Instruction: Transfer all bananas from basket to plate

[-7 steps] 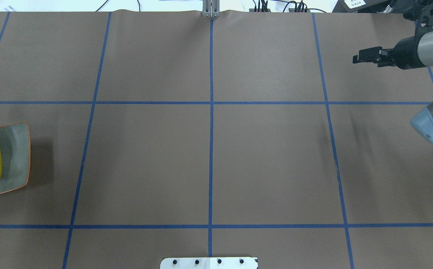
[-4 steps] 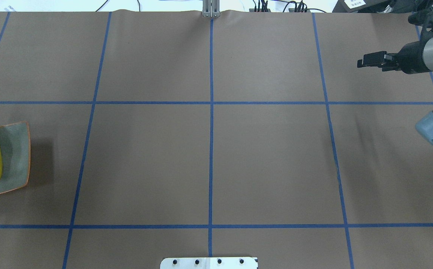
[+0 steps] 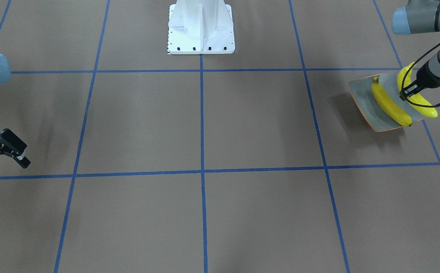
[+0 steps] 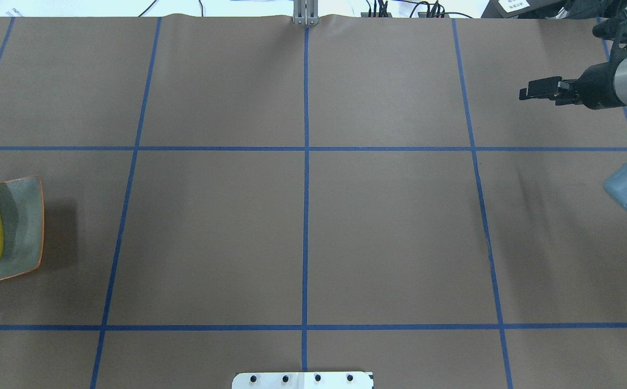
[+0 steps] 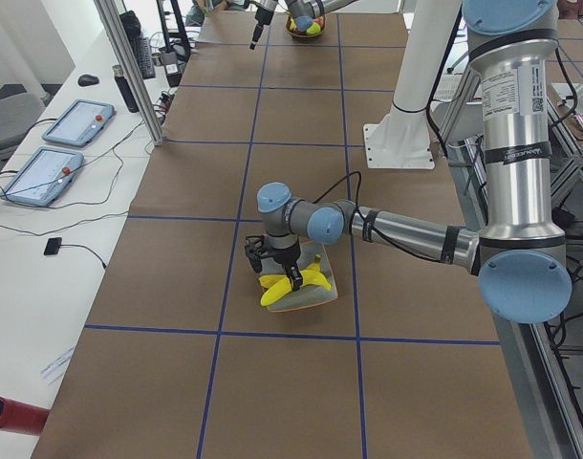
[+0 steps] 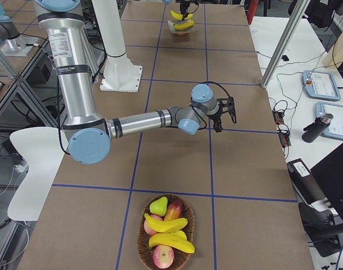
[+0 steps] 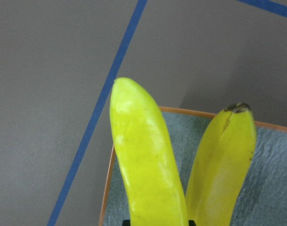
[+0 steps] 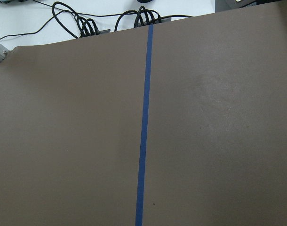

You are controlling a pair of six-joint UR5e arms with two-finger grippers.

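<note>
In the front-facing view one banana lies on the grey-green, orange-rimmed plate. A second banana sits at the plate's outer edge, with my left gripper shut on it. The left wrist view shows that gripped banana beside the resting banana over the plate. I cannot tell whether the gripped one touches the dish. In the right side view the wicker basket holds two more bananas. My right gripper hangs open and empty over bare table, far from both.
The basket also holds a pear and apples. The robot's white base stands at the table's middle edge. Tablets and cables lie on the side bench. Blue tape lines grid the brown table cover.
My right gripper has drawn back a little toward the table's right edge. The banana lying on the plate has not moved.
</note>
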